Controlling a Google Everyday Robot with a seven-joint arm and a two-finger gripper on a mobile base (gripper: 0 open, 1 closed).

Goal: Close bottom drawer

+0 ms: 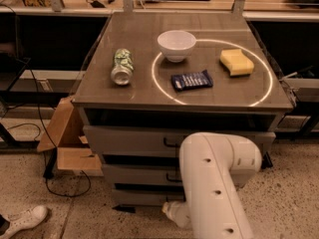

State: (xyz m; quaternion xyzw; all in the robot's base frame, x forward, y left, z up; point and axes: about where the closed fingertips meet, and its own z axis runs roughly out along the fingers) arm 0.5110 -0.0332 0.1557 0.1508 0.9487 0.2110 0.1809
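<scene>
We judge this to be the step before pushing: the gripper moves low in front of the bottom drawer, beneath the white arm, and we cannot tell how it is set, since the arm hides most of it; the drawer lies lowest in the cabinet, under the middle drawer, and looks nearly home; next we would press straight inward, square to the front; the can, bowl, blue packet and sponge rest up on top, out of the way; the cardboard box and shoe stand well aside.
</scene>
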